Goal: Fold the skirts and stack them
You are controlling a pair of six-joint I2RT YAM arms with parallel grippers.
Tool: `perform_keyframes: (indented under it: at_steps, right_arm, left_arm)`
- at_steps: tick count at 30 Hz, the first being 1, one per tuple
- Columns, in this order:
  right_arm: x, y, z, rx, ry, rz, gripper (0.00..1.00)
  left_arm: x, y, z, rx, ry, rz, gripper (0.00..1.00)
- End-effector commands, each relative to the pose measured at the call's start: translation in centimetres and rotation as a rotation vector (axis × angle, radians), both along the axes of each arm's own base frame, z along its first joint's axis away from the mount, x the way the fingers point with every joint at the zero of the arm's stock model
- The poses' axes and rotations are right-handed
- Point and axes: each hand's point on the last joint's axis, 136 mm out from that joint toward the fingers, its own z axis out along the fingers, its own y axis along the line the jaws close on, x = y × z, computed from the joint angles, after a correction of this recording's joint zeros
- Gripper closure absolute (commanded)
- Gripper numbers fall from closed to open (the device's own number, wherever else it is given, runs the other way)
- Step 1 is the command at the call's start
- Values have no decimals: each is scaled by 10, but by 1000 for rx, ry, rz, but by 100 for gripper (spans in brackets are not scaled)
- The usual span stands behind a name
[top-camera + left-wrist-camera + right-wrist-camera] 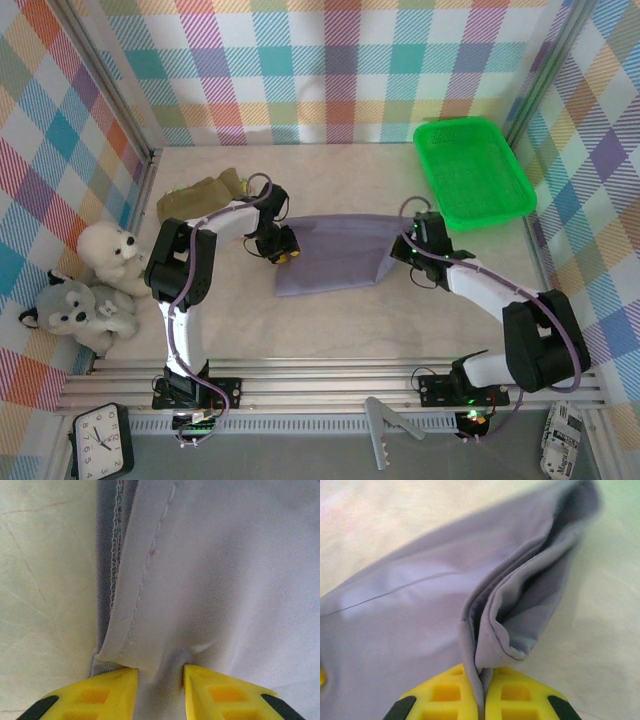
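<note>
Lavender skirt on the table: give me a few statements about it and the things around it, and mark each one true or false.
1. The right gripper has its jaws shut on a fold of the lavender skirt. True.
2. The green tray holds a folded skirt. False: nothing lies in it.
3. The olive skirt is stacked on the lavender one. False: it lies apart, crumpled at the far left.
4. A white plush bear and a grey plush dog sit at the left side. True.
5. The left gripper is over bare table, off the cloth. False: its jaws stand either side of a pinch of the lavender skirt near its stitched edge.
</note>
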Motion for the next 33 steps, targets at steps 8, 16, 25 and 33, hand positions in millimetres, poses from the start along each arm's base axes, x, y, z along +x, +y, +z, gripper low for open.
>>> perform_keyframes:
  at_steps: [8, 16, 25, 33]
  right_arm:
    - [-26, 165, 38, -367, -233, 790, 100]
    - [-31, 193, -28, -408, -94, 836, 100]
    - [-28, 198, -32, -335, -49, 782, 100]
    - [-41, 229, 11, -265, -132, 915, 100]
  left_arm:
    - [-16, 9, -19, 16, 70, 4, 66]
    - [-10, 29, 17, 21, 19, 42, 59]
    - [-22, 42, 17, 53, 26, 46, 60]
    - [-30, 28, -12, -24, 83, 60, 78]
